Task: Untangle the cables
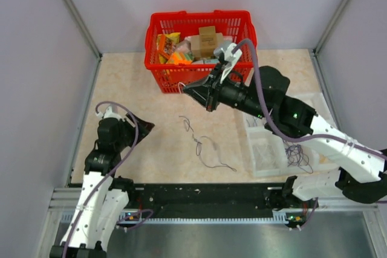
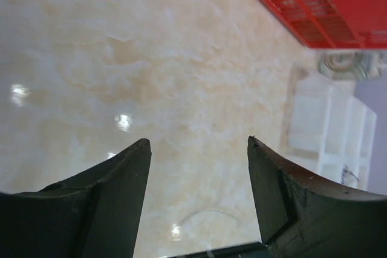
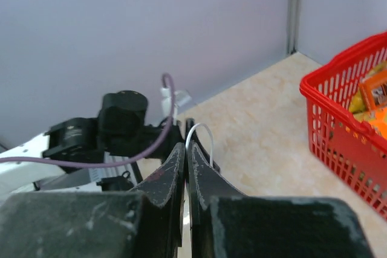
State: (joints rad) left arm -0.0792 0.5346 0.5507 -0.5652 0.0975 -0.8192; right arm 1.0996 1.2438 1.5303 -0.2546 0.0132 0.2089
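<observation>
Left hand [image 2: 198, 143] hangs low, spread open (arm folded back); right hand [image 3: 186, 147], arm outstretched, is pinched closed.

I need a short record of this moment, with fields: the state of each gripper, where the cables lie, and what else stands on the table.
left gripper: open, nothing between the jaws, over bare table
right gripper: shut on a white cable, in front of the red basket
loose cables: thin dark strands on the table, between the arms
clear tray: at the right, partly under the right arm
</observation>
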